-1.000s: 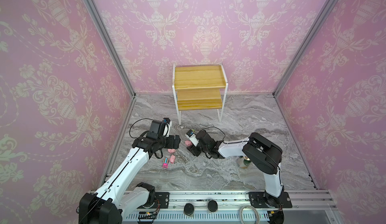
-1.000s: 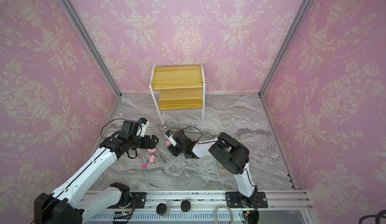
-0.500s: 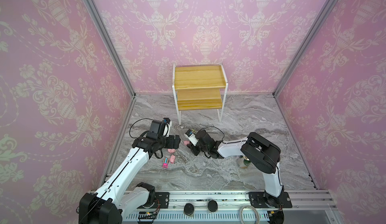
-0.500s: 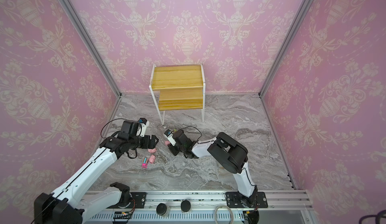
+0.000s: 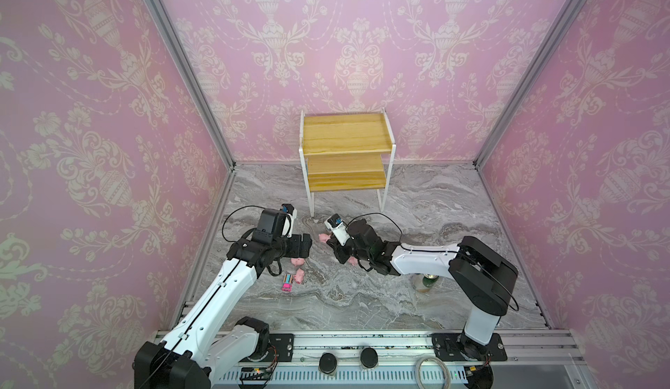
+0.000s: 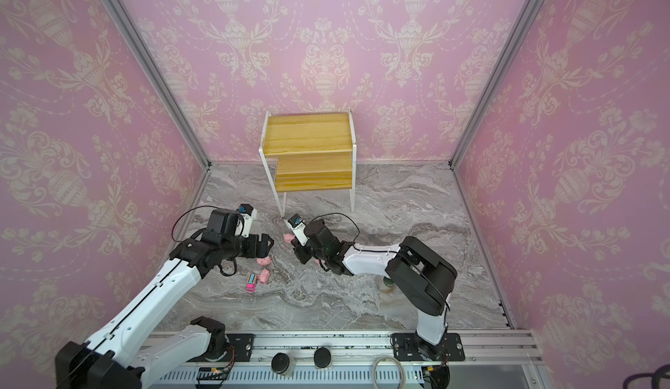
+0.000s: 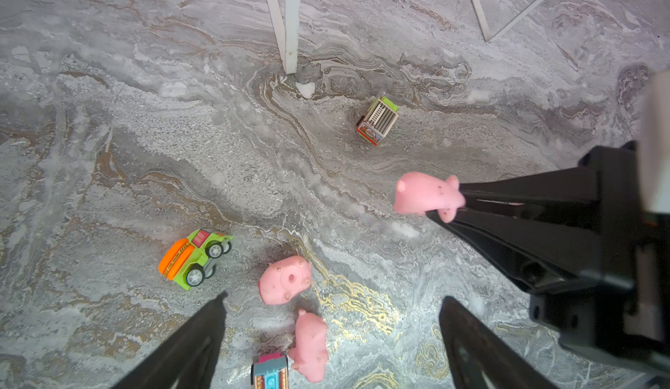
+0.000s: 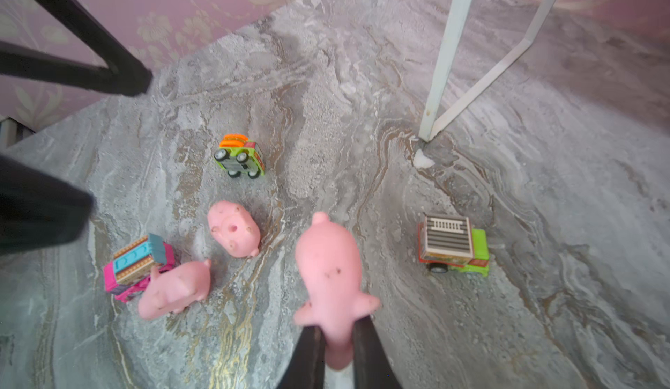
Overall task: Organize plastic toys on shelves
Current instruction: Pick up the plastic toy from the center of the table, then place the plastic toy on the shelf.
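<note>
My right gripper (image 8: 335,347) is shut on the head of a pink pig (image 8: 328,271), held just above the marble floor (image 5: 322,237). My left gripper (image 7: 331,300) hangs open over two loose pigs (image 7: 285,278) (image 7: 311,343) and the pink-blue truck (image 7: 271,372). The orange-green truck (image 7: 194,258) lies on its side. The brown-green truck (image 8: 451,245) stands near a shelf leg (image 8: 442,60). The shelves (image 5: 346,151) stand bare against the back wall. Another pig (image 5: 351,261) peeks from under my right wrist.
A green-gold can (image 5: 424,282) stands partly hidden under my right forearm. Pink patterned walls enclose the marble floor (image 5: 417,205) on three sides. The two grippers are close together, left of centre, in front of the shelves' left legs.
My right gripper has shut on the pink pig. The left arm has barely moved and stays open.
</note>
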`<state>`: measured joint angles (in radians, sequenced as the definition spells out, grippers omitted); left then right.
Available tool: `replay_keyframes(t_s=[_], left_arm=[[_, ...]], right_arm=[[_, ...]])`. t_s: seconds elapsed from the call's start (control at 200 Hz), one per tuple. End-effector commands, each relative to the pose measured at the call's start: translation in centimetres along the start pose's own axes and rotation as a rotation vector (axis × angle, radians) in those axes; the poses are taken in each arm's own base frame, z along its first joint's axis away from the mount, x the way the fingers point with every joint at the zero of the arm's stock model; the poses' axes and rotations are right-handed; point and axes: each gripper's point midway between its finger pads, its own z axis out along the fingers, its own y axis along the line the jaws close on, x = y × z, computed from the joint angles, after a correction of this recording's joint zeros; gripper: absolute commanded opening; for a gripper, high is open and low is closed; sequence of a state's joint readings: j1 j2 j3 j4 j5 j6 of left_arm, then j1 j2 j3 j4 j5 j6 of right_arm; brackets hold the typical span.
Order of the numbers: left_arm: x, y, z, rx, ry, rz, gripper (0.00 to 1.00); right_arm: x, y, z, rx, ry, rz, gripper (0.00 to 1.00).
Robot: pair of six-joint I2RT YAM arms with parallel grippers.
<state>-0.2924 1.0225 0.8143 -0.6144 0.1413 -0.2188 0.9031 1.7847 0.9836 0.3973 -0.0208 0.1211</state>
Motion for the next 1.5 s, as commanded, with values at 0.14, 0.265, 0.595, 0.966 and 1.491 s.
replay_keyframes(t_s=[0.14, 0.265, 0.595, 0.966, 1.491], left_arm=[[-1.9, 0.3, -1.8, -0.038, -0.054, -0.016, 0.94], [-2.9, -0.3, -2.6, -0.020, -0.072, -0.024, 0.94], [-3.6, -0.5, -3.3, -0.020, -0.086, -0.015, 0.94], [-3.8, 1.0, -2.8, -0.057, -0.128, -0.047, 0.93], [-3.8, 5.5, -3.7, -0.146, -0.175, -0.220, 0.93]], right_arm=[[-5.7, -1.2, -2.9, 0.159, -0.103, 0.095, 0.13], [-8.5, -2.5, -3.4, 0.259, -0.166, 0.162, 0.14], [-13.4, -5.2, -2.0, 0.469, -0.291, 0.276, 0.14], [-15.7, -6.6, 1.3, 0.615, -0.368, 0.320, 0.14], [-16.6, -7.8, 4.8, 0.716, -0.381, 0.252, 0.14]])
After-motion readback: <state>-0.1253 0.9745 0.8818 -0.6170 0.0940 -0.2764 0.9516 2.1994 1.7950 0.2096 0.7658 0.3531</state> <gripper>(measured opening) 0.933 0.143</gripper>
